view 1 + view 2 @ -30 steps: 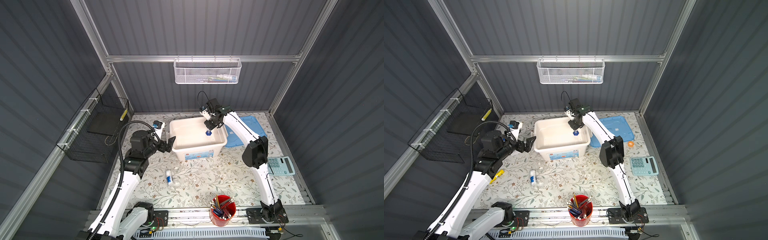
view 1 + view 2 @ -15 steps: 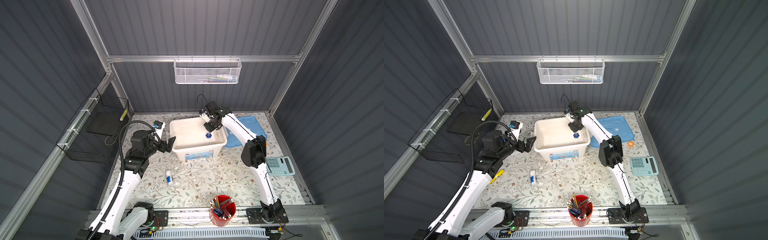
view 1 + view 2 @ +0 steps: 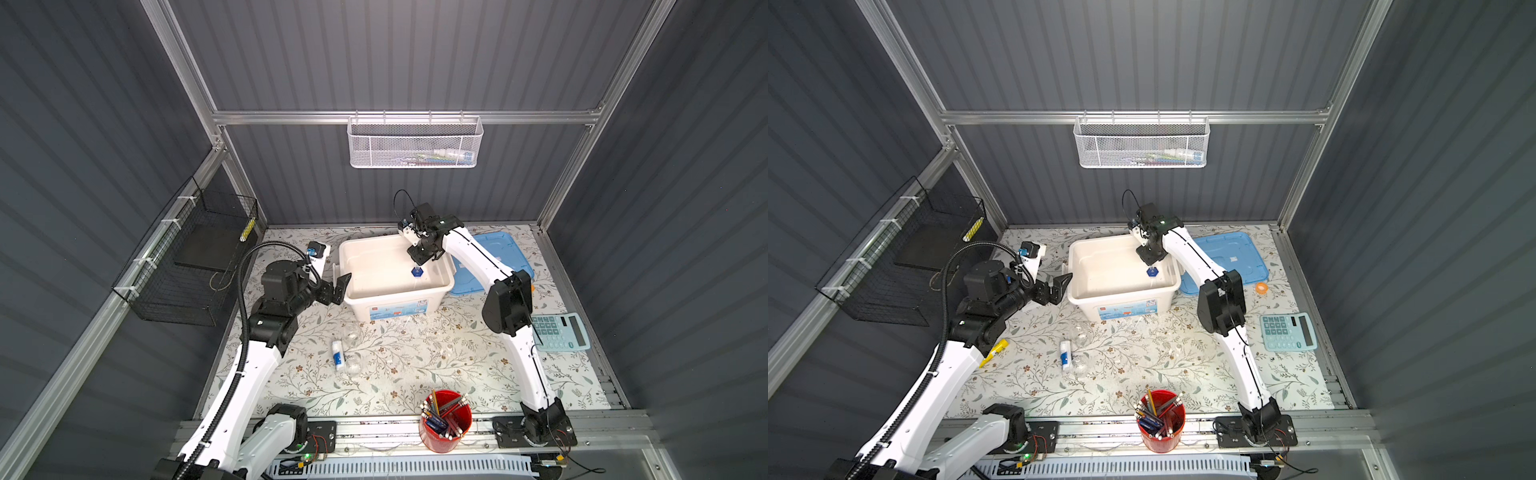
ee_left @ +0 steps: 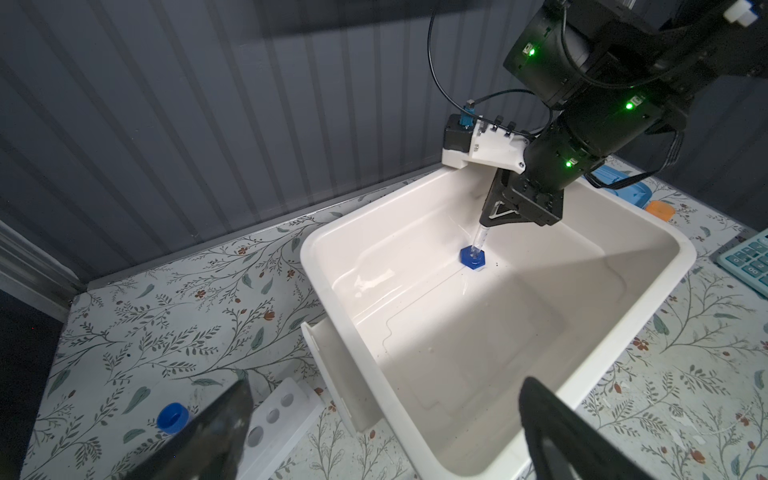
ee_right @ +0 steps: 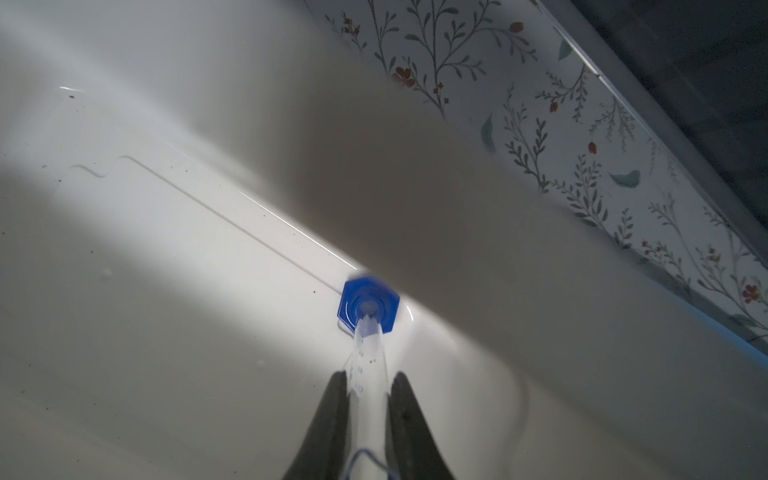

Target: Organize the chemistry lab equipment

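My right gripper (image 3: 420,259) (image 3: 1150,261) (image 5: 368,376) is shut on the clear stem of the slim measuring cylinder, reaching down into the white bin (image 3: 399,291) (image 3: 1125,297) (image 4: 316,249). The cylinder's blue hexagonal foot (image 3: 417,271) (image 3: 1153,272) (image 4: 473,256) (image 5: 368,305) is at the bin floor near its far right corner, the stem slightly tilted. Whether the foot touches, I cannot tell. My left gripper (image 3: 337,286) (image 3: 1059,286) (image 4: 386,386) hangs open and empty just outside the bin's left wall. Round-bellied clear flasks (image 3: 352,330) (image 3: 353,365) lie on the table in front of the bin.
A small white tube with a blue label (image 3: 338,353) lies between the flasks. A white rack with holes (image 4: 274,415) and a blue cap (image 4: 172,417) sit left of the bin. A blue lid (image 3: 498,257), calculator (image 3: 559,332), orange cap (image 3: 1261,287) and red pencil cup (image 3: 444,419) are also there.
My right gripper has sunk a little deeper into the bin with the cylinder, bringing the blue foot down towards the floor. The left arm has stayed still.
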Controlling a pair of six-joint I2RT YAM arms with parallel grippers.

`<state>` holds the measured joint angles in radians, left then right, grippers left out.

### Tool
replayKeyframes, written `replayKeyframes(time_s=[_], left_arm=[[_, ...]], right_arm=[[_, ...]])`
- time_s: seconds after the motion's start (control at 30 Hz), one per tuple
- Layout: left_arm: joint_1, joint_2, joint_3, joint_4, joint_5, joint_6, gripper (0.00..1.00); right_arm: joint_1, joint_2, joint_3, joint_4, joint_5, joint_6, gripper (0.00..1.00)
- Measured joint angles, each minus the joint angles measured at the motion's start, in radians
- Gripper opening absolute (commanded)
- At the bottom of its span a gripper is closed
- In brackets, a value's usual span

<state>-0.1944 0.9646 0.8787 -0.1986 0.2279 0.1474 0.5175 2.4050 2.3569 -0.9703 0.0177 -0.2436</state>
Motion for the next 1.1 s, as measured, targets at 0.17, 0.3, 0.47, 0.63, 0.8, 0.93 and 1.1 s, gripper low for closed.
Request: replayKeyframes(time_s=[0.17, 0.3, 0.47, 0.63, 0.8, 0.93, 1.1], left_arm=[[0.000, 0.000, 0.000, 0.000, 0.000, 0.000, 1.00], [0.000, 0.000, 0.000, 0.000, 0.000, 0.000, 1.00], [0.000, 0.000, 0.000, 0.000, 0.000, 0.000, 1.00], [0.000, 0.000, 0.000, 0.000, 0.000, 0.000, 1.00], [0.000, 0.000, 0.000, 0.000, 0.000, 0.000, 1.00], [0.000, 0.000, 0.000, 0.000, 0.000, 0.000, 1.00], [0.000, 0.000, 0.000, 0.000, -0.001, 0.000, 1.00]], right_arm=[[0.000, 0.001, 0.000, 0.002, 0.000, 0.000, 0.18], [0.000, 0.001, 0.000, 0.006, 0.001, 0.000, 0.21], [0.000, 0.001, -0.001, 0.017, 0.002, 0.000, 0.25], [-0.001, 0.001, -0.001, 0.021, 0.004, 0.000, 0.26], [-0.001, 0.001, -0.001, 0.021, 0.005, 0.000, 0.26], [-0.001, 0.001, -0.002, 0.020, 0.007, -0.001, 0.27], [-0.001, -0.005, -0.007, 0.018, 0.015, -0.005, 0.27]])
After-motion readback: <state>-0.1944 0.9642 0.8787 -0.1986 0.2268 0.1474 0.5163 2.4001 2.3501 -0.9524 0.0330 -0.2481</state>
